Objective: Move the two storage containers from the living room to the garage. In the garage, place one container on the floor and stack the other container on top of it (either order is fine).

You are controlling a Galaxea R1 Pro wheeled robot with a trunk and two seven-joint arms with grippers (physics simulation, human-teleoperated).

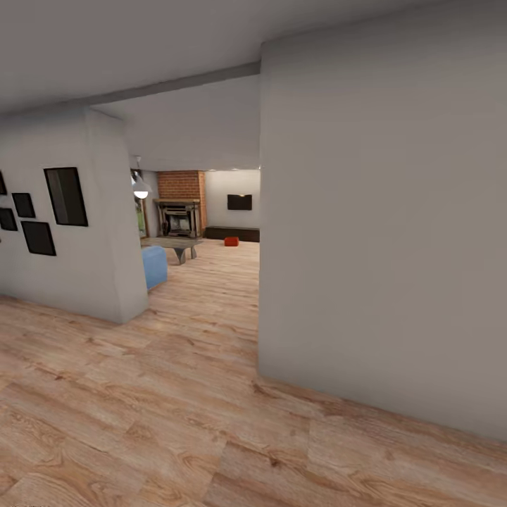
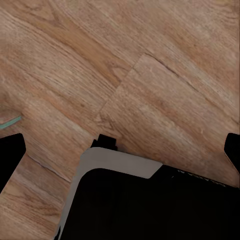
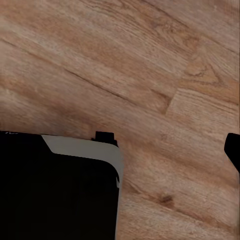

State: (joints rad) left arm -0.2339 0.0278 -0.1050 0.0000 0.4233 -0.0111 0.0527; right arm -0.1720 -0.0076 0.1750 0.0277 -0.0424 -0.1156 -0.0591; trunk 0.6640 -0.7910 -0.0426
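Note:
Far down the passage, in the living room (image 1: 211,211), one orange-red storage container (image 1: 231,241) sits on the wood-plank floor in front of the long dark bench (image 1: 232,233). My left gripper (image 2: 120,152) hangs open over the planks, its dark fingertips (image 2: 11,156) at both edges of the left wrist view with nothing between them. My right gripper (image 3: 120,150) also looks open: one fingertip (image 3: 233,150) shows at the picture's edge, and the other blends into my black base (image 3: 55,190).
A grey wall (image 1: 380,246) juts in at the right and a wall corner (image 1: 116,267) with black frames (image 1: 66,196) stands at the left, leaving a passage between. Beyond are a blue seat (image 1: 154,266), a low table (image 1: 172,244), a brick fireplace (image 1: 180,204) and a TV (image 1: 239,202).

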